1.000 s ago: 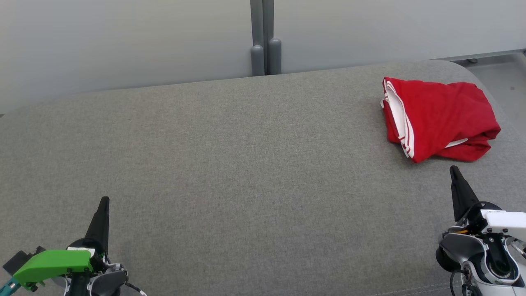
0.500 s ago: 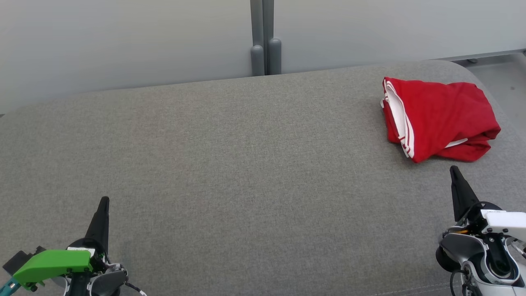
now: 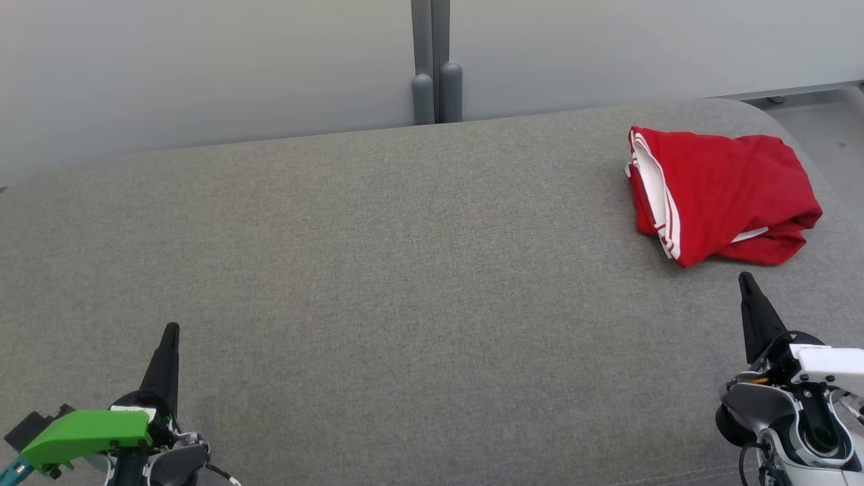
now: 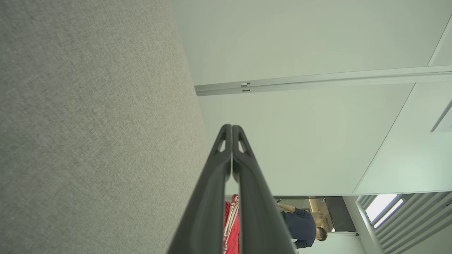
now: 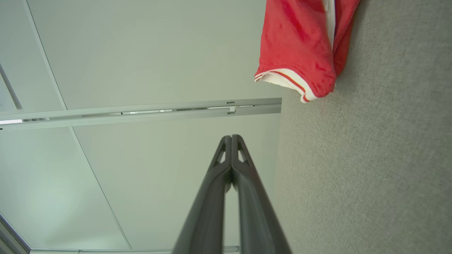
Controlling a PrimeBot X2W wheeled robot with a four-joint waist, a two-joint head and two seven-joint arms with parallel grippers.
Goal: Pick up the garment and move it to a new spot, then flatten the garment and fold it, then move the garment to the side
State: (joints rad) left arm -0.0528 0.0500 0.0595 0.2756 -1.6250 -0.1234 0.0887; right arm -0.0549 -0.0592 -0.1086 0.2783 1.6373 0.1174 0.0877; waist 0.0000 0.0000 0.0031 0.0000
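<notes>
Garment (image 3: 722, 196), folded red bundle, inner layers hidden, grey surface (image 3: 405, 270) edges cropped

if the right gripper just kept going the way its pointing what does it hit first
Probably the near edge of the garment, just ahead of the right gripper. Height is unclear: in the wrist view the tips aim past it, at the wall.

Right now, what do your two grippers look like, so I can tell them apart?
Both have long, dark, tapering fingers. The left gripper carries a green cover; the right gripper has a white block, silver-grey housing and a black cable.
</notes>
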